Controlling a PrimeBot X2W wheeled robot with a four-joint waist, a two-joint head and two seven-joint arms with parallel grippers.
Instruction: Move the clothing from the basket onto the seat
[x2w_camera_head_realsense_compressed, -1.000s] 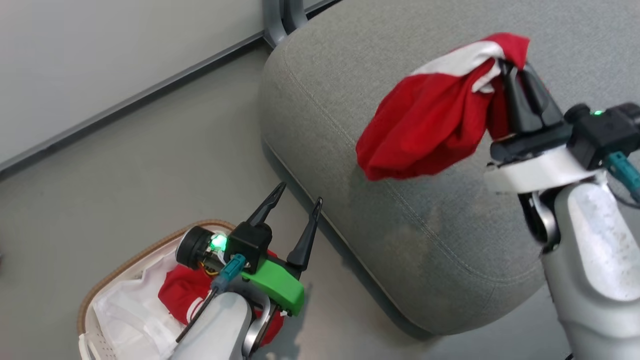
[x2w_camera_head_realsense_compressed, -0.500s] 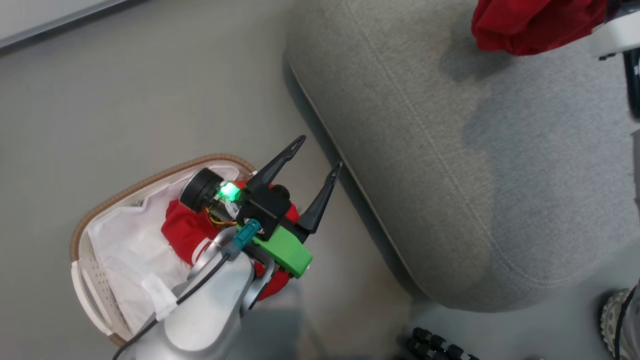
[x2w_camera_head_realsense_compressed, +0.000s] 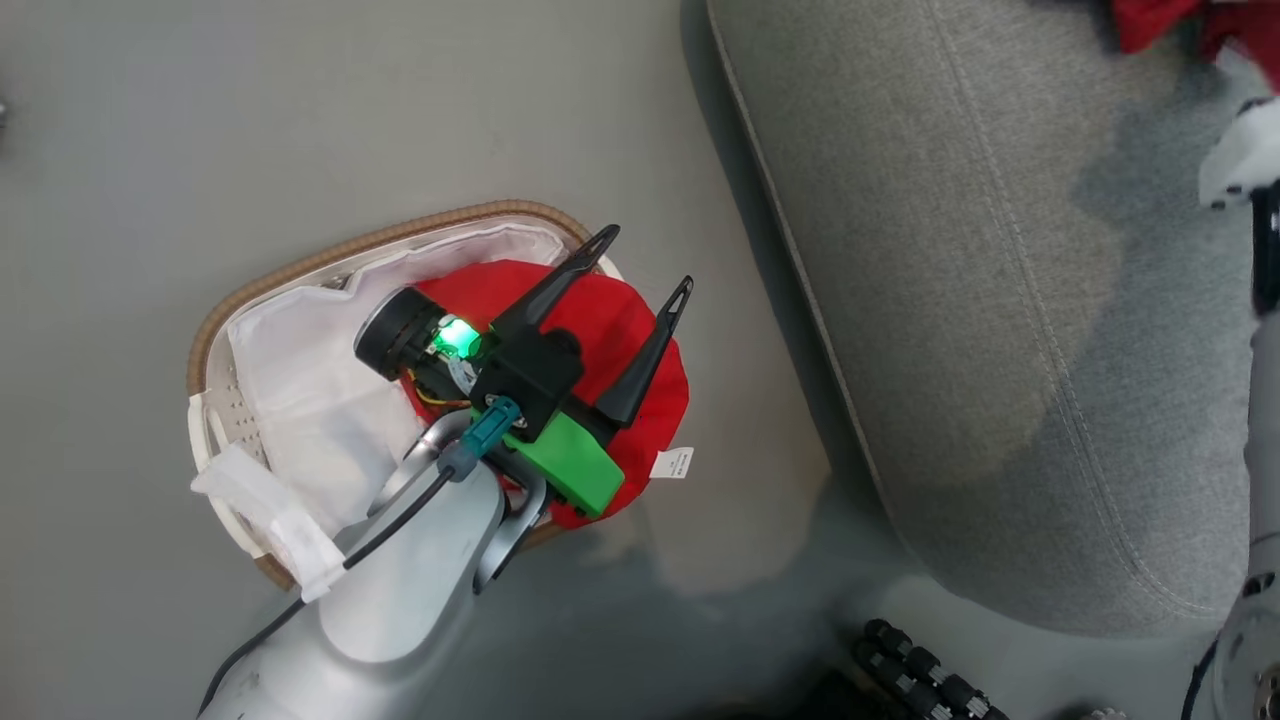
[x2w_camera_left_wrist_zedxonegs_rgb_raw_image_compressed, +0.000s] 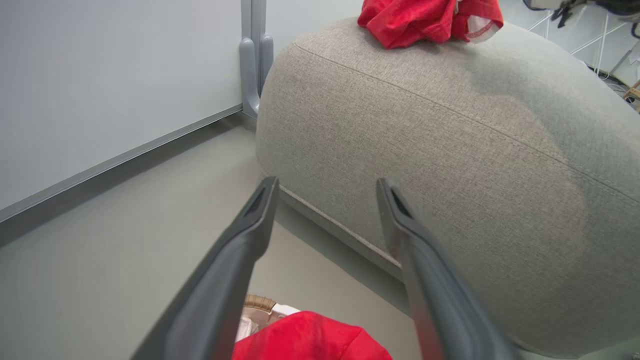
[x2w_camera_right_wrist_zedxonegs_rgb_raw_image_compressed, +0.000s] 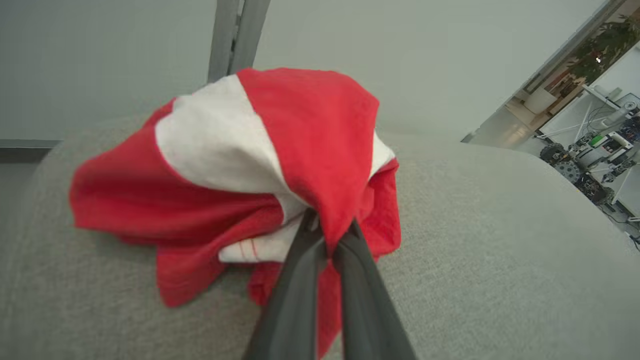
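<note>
The basket (x2w_camera_head_realsense_compressed: 300, 270), white with a brown woven rim and white liner, stands on the floor left of the seat (x2w_camera_head_realsense_compressed: 1000, 300). Red clothing (x2w_camera_head_realsense_compressed: 610, 320) with a small white tag (x2w_camera_head_realsense_compressed: 672, 463) is heaped in it and spills over its right side. My left gripper (x2w_camera_head_realsense_compressed: 645, 265) hovers open just above that heap, nothing between its fingers; in the left wrist view the left gripper (x2w_camera_left_wrist_zedxonegs_rgb_raw_image_compressed: 327, 185) points toward the seat (x2w_camera_left_wrist_zedxonegs_rgb_raw_image_compressed: 450, 150). My right gripper (x2w_camera_right_wrist_zedxonegs_rgb_raw_image_compressed: 330, 225) is shut on a bunched red and white garment (x2w_camera_right_wrist_zedxonegs_rgb_raw_image_compressed: 225, 165) at the top of the seat (x2w_camera_right_wrist_zedxonegs_rgb_raw_image_compressed: 500, 250), the same garment (x2w_camera_left_wrist_zedxonegs_rgb_raw_image_compressed: 425, 20) seen from the left wrist.
A pale wall with a grey baseboard and a grey upright post (x2w_camera_left_wrist_zedxonegs_rgb_raw_image_compressed: 252, 60) stands behind the seat. A black ribbed wheel stands on the floor by the seat's near corner. Equipment (x2w_camera_right_wrist_zedxonegs_rgb_raw_image_compressed: 590, 165) stands far off to the right.
The head camera has swung down and left, so the basket sits mid-view and the held garment is at the top right edge. Both grippers keep their states.
</note>
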